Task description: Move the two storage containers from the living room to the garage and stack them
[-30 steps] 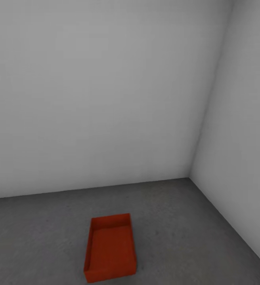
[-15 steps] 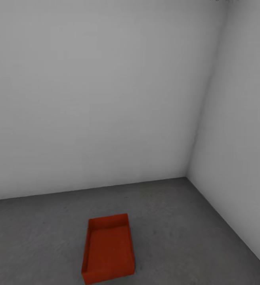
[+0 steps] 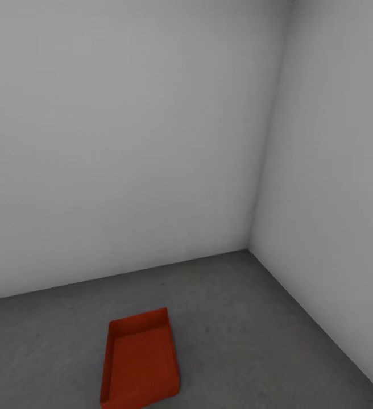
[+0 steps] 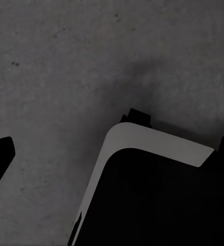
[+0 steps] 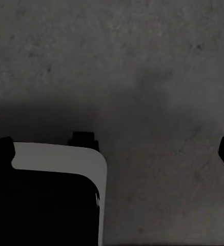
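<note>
Orange-red bin (image 3: 141,363) sits empty on the concrete floor (image 3: 255,318) near the wall corner; likely light, stiff, thin-walled, so pinch a long rim; both pincers spread wide, holding nothing.

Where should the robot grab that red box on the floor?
Probably one of the long side walls of the box, coming from above. It sits open side up on the floor, and its thin upright walls would fit between two fingers. The near end is cut off by the head view's edge.
</note>
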Controlling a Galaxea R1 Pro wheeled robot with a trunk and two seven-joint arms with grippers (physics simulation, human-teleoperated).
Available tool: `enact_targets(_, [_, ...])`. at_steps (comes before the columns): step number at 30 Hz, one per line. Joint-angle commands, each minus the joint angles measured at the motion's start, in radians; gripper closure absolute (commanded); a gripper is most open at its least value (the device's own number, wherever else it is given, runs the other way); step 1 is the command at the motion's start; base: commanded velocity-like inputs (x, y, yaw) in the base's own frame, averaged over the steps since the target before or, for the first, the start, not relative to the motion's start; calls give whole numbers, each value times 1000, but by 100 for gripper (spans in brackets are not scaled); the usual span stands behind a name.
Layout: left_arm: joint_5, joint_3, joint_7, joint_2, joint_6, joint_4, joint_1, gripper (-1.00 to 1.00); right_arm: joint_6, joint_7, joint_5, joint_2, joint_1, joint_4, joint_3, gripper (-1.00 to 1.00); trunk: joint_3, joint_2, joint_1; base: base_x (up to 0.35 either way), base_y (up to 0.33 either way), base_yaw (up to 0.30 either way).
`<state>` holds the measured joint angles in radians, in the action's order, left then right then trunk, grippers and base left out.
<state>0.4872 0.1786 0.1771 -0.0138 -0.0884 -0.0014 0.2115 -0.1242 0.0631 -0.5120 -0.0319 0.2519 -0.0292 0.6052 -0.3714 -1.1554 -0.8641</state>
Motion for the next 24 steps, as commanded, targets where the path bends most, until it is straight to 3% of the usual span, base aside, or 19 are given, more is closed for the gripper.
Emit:
enact_targets(1, [8, 9, 2, 0, -2, 0, 0, -100, -5, 0, -8, 0, 1, -3, 8, -100, -1, -1, 0, 0, 0, -250])
enact_targets(24, [8, 9, 2, 0, -2, 0, 0, -100, -6, 0, -14, -4, 1, -3, 7, -100, -1, -1, 0, 0, 0, -250])
